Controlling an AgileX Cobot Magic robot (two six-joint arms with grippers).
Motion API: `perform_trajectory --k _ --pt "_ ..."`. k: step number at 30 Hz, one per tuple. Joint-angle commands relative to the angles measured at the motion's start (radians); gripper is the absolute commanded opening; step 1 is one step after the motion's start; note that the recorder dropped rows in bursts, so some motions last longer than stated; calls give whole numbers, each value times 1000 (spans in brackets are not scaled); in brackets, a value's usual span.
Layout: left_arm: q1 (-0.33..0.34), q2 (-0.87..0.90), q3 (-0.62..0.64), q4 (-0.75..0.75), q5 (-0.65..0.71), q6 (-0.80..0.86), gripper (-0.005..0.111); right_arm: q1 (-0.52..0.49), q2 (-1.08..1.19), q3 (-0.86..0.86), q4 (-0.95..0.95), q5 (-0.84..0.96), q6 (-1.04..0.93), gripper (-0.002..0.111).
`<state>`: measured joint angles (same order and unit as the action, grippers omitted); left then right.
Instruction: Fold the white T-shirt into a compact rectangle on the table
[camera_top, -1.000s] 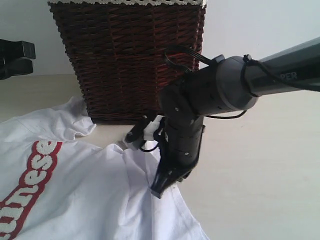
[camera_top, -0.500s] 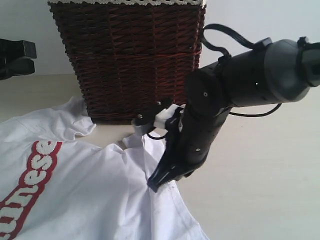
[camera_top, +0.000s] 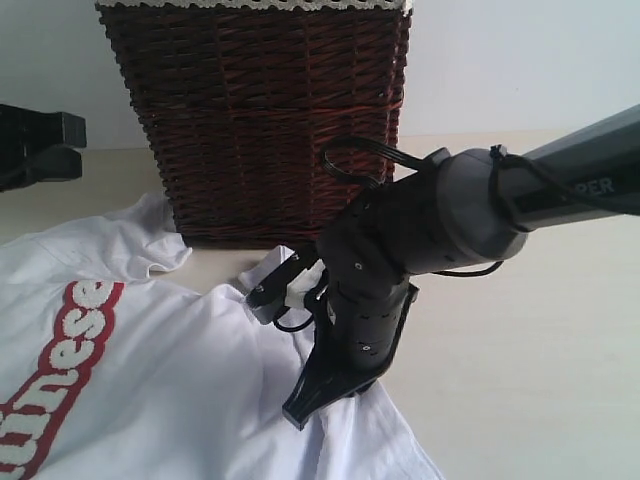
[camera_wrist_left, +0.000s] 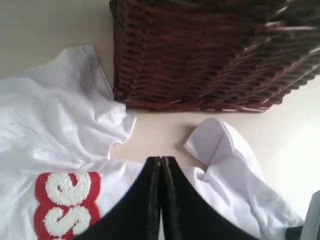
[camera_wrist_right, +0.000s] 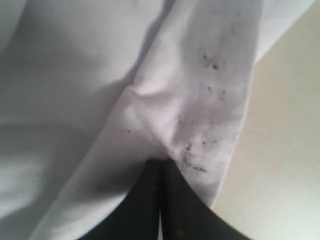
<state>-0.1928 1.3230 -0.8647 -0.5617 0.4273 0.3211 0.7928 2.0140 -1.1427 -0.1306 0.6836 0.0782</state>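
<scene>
I've right gripper (camera_wrist_right: 160, 164) clamped on a sleeve fold of the white T-shirt (camera_top: 160, 380) | shirt body spreads toward my left arm | left gripper (camera_wrist_left: 161, 164) closed, empty, farther off

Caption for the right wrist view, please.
Right gripper, jaws shut, pinches a puckered, dark-specked fold of the white T-shirt; table alongside.

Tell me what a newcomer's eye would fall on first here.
The bulky dark right arm fills the middle of the exterior view. Its right gripper is shut and appears to pinch a pucker of the white T-shirt. Behind it stands a tall dark brown wicker basket, and bold red-edged letters run across the shirt at the lower left.
</scene>
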Motion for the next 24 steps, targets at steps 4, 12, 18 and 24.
perform_trajectory --k 4,12,18,24 --pt "-5 127 108 -19 -1 47 0 -5 11 9 -173 65 137 0" --pt "-68 417 178 -50 -77 175 0 -62 -28 54 -179 77 177 0" --pt "-56 480 178 -38 -79 185 0 -171 -77 172 -145 65 215 0" --pt "-56 456 178 -40 -76 196 0 -170 -136 222 120 129 -46 0"
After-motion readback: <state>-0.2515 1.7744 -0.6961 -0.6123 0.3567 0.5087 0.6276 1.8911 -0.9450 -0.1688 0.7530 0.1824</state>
